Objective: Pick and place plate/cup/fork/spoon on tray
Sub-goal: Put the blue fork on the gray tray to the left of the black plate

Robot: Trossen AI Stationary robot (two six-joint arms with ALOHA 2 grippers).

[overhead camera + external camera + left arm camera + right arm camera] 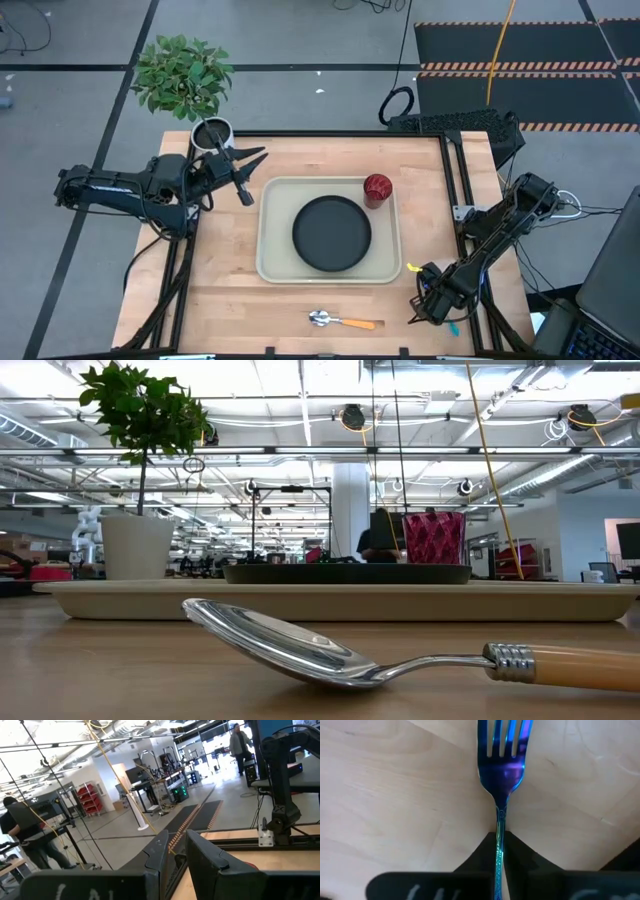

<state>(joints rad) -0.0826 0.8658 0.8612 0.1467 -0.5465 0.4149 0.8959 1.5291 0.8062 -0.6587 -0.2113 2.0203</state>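
Large cream rectangular tray (272, 262) with rounded corners and low rim: centred on the pale wooden tabletop (220, 300).
Round matte black plate (332, 233): lying flat inside the tray.
Small red cylindrical cup (377, 188): upright in the tray's far right corner, just beside the plate.
Small spoon (340, 320), shiny metal bowl and orange handle: on the tabletop in front of the tray, apart from it.
Slim blue-handled fork (501, 775): near the tabletop's front right corner, outside the tray, its handle clamped between the closed fingers of the right end effector (425, 305).
Left end effector (245, 175): at the tray's far left corner, fingers apart, holding nothing.
White pot with green leafy plant (210, 133): at the far left tabletop edge.
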